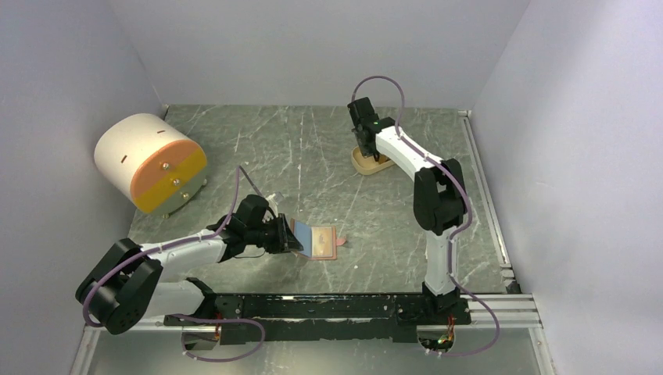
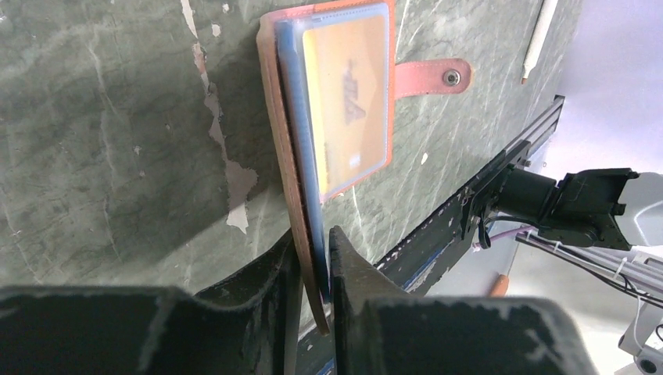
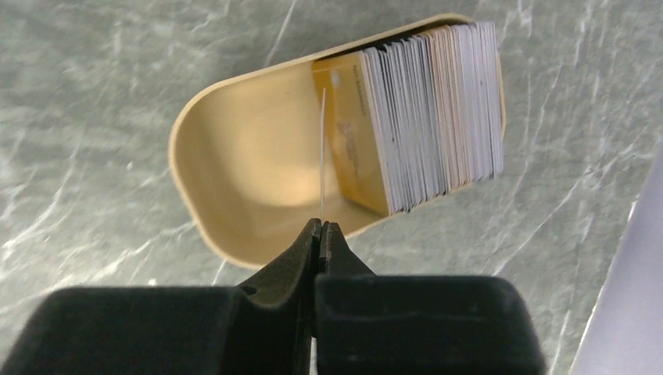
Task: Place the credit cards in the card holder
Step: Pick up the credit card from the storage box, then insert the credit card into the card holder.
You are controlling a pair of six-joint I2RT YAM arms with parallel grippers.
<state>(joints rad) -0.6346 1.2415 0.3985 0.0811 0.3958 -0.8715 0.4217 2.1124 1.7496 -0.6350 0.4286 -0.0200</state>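
Pinching the card holder (image 2: 274,117), the left end effector (image 2: 313,251) is nearly closed. Its two fingers clamp the near edge of the salmon-pink cover w/ a blue-tinted layer pressed against it. Can't tell if that layer is a card or a sleeve. The holder lies open on the tabletop (image 1: 313,156), near centre, just right of the left arm's wrist. From the top view the gripped side looks tilted up, while the far side rests flat. An orange-yellow card (image 2: 348,101) sits behind a clear sleeve inside it. The snap tab (image 2: 430,78) sticks out to the right, flat on the tabletop.

The right end effector (image 3: 321,230) is clenched tight on a single thin credit card (image 3: 322,156), seen edge-on as a pale line running up from the fingertips. It hangs over the open part of the beige oval tray (image 3: 234,156). Card's lower edge is hidden from this angle, so can't tell if it touches the tray floor. At the tray's right end a thick stack of credit cards (image 3: 438,109) stands on edge, white and grey, w/ an orange-faced one at the front. The tray sits far centre-right on the tabletop, well apart from the holder.

The white-and-orange drum (image 1: 148,160) stands at far left, away from both arms.
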